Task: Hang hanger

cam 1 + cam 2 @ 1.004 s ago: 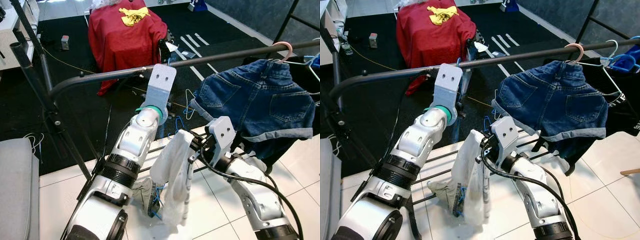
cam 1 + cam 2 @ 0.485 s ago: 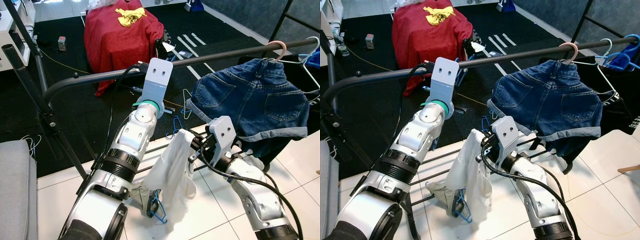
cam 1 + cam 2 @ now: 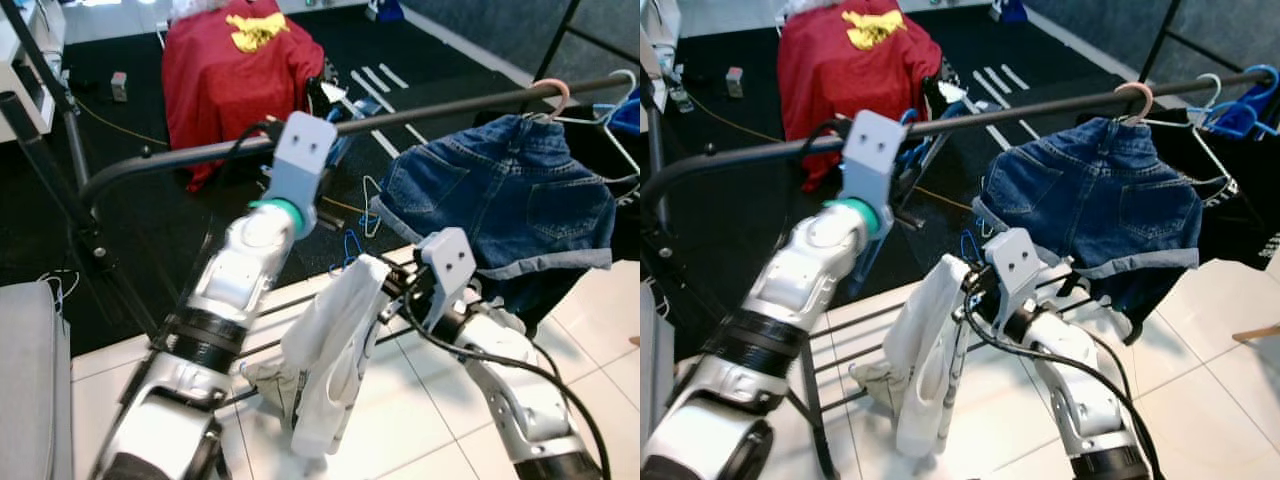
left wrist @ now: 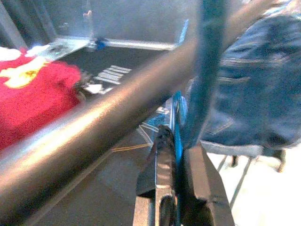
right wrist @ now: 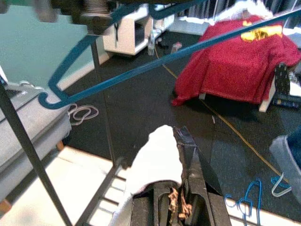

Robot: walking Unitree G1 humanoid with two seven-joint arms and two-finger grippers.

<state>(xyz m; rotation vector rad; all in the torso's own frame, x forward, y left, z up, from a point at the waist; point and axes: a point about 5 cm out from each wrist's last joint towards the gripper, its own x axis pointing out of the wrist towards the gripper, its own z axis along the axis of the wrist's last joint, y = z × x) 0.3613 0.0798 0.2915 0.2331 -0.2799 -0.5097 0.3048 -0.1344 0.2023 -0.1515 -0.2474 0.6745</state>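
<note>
The clothes rail (image 3: 430, 108) crosses the scene from nine o'clock up toward two o'clock. The denim shorts (image 3: 505, 200) hang from it at about two o'clock on a pink hanger (image 3: 556, 92), with other hangers bunched beyond them at the far right.

The left arm is raised to the rail near its middle, at roughly eleven o'clock. In its wrist view the left gripper (image 4: 181, 155) sits just under the bar with its jaws narrow, pinched on the blue hanger (image 4: 203, 70), whose stem rises up across the rail. Half a second ago the same arm was a little lower and stood more upright; now it leans further toward nine o'clock, and part of that shift is the head camera moving. The hanger is at the bar, so I judge the hooking step is under way but not finished, since the blurred close view does not show whether the hook sits over the rail.

Lower, at about five o'clock, the right gripper (image 5: 181, 155) has its jaws closed on the white garment (image 3: 335, 350), which droops toward the tiled floor (image 3: 420, 420). Before, a blue hanger showed at the cloth's bottom edge; now none shows there.

The red cloth (image 3: 240, 70) lies draped at twelve o'clock, well apart.
</note>
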